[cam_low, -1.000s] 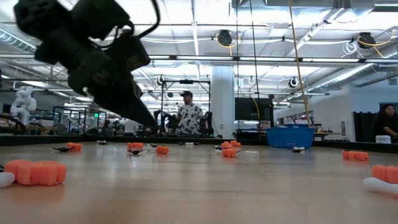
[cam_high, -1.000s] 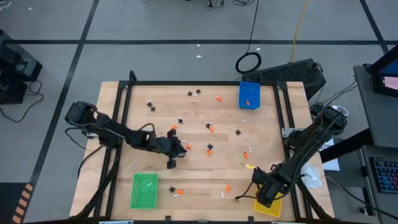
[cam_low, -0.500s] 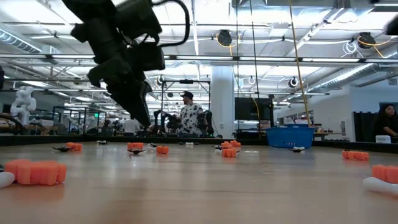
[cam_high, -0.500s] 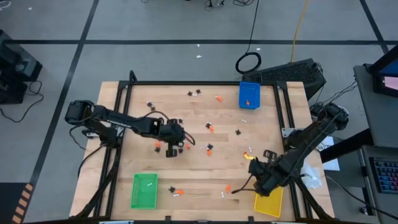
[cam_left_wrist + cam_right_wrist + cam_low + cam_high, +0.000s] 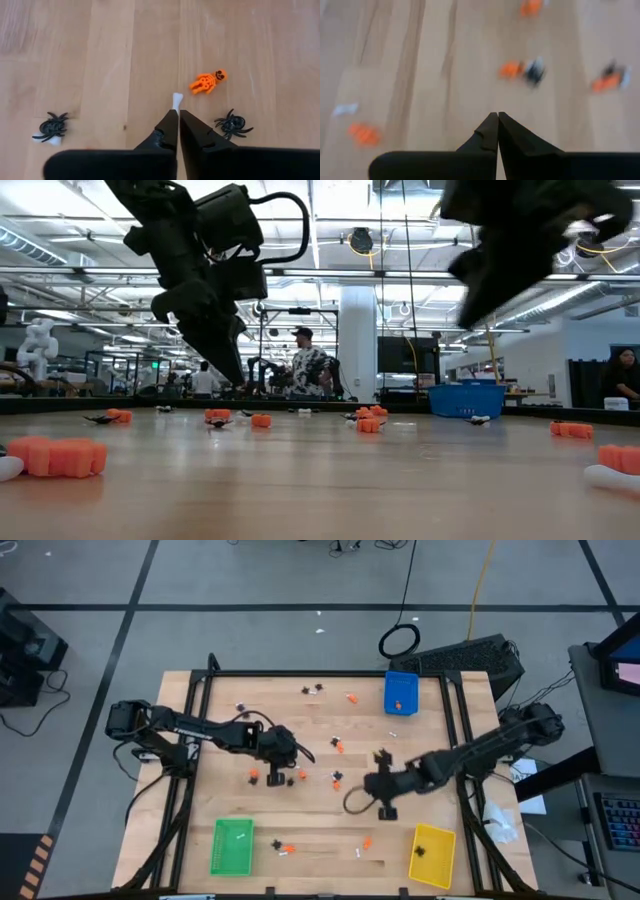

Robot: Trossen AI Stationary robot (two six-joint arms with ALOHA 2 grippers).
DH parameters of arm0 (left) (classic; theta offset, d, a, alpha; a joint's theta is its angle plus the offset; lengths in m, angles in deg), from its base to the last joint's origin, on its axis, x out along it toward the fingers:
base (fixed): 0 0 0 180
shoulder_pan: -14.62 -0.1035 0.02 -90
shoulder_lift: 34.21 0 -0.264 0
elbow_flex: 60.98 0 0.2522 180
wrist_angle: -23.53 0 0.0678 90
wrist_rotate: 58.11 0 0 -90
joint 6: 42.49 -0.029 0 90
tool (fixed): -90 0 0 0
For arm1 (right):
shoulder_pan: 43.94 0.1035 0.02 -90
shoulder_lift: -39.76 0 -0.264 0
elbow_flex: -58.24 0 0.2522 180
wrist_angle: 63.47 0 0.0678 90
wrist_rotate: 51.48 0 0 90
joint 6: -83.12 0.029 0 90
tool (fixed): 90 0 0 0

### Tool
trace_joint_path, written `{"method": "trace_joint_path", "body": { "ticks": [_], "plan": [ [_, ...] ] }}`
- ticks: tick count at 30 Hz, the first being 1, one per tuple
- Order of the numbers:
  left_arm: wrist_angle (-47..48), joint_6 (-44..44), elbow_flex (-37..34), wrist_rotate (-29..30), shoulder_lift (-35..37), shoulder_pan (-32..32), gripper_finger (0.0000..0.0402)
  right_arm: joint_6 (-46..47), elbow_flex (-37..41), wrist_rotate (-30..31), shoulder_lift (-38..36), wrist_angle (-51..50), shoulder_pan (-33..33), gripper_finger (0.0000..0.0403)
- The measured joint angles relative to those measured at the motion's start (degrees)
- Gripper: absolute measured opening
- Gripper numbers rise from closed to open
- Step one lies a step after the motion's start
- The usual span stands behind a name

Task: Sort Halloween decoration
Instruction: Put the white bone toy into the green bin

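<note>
Your left gripper [image 5: 176, 116] is nearly closed and empty above a white bone [image 5: 177, 100], just beside the orange skeleton [image 5: 208, 82] on the worktop [image 5: 320, 840]. Your right gripper [image 5: 496, 120] is closed and empty, well right of the skeleton, above scattered trinkets.

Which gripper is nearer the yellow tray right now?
Right. The right gripper sits over the table's middle, up and left of the yellow tray; the left gripper is much farther away, on the table's left half.
</note>
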Motion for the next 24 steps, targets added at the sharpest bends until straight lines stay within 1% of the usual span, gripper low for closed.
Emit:
{"method": "trace_joint_path", "body": {
  "ticks": [5, 9, 12, 15, 21, 24],
  "plan": [
    [-1.6, 0.02, 0.0, -0.31, -0.02, 0.09, 0.0071, -10.22, 6.54, -7.05, -1.45, 17.67, -8.3, 0.0],
    [-2.39, 0.0, -0.01, -0.31, -0.02, 0.09, 0.0108, -14.36, 10.38, -11.71, -1.43, 26.51, -13.9, 0.0],
    [-2.34, 0.0, -0.02, -0.31, -0.02, 0.11, 0.0121, -16.98, 11.18, -13.07, -1.44, 29.3, -17.28, 0.0],
    [-2.34, 0.0, -0.04, -0.31, -0.02, 0.11, 0.0123, -19.76, 11.33, -14.22, -1.45, 30.51, -19.99, 0.0],
    [-3.11, 1.78, -0.09, -0.34, -2.35, 0.09, 0.0123, -22.41, 11.33, -22.96, -1.43, 31.43, -25.06, 0.0],
    [-4.67, 2.29, -0.07, -0.36, -4.26, 0.09, 0.0123, -23.34, 11.36, -25.0, -1.42, 31.92, -26.35, 0.0]
  ]
}}
